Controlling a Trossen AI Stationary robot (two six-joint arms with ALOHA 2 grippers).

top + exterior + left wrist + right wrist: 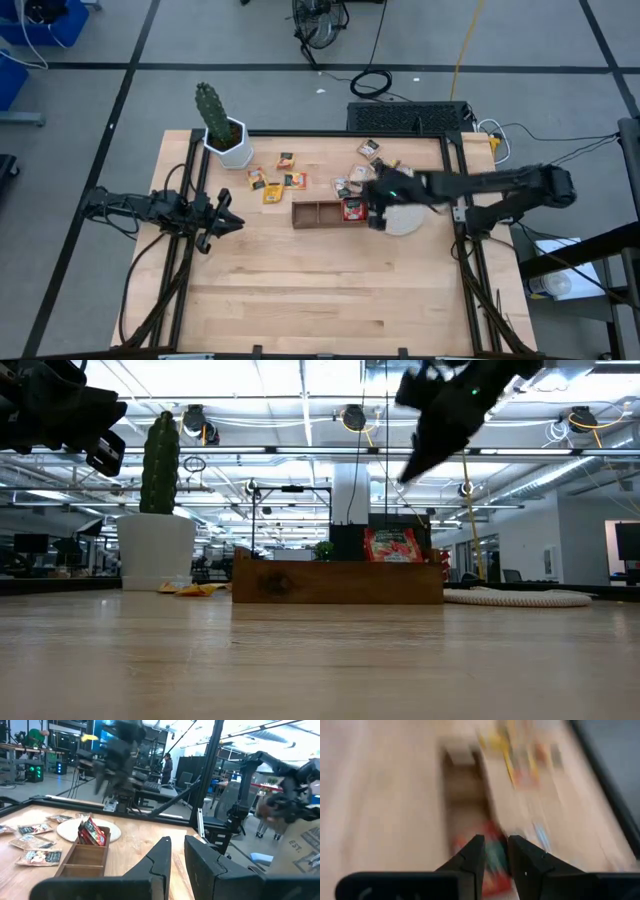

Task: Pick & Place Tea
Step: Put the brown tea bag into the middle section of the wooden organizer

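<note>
Tray, disc and cactus obstruct passage.

A wooden desk carries a green cactus in a white pot toward its eleven o'clock corner, a brown three-compartment wooden tray near its centre, and a round whitish disc just beside the tray at three o'clock.

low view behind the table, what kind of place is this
Most likely a big open robotics lab or workshop. The low view shows an industrial ceiling with strip lights, the left wrist view a person among desks and equipment racks, and the high view cables on the grey floor.
</note>
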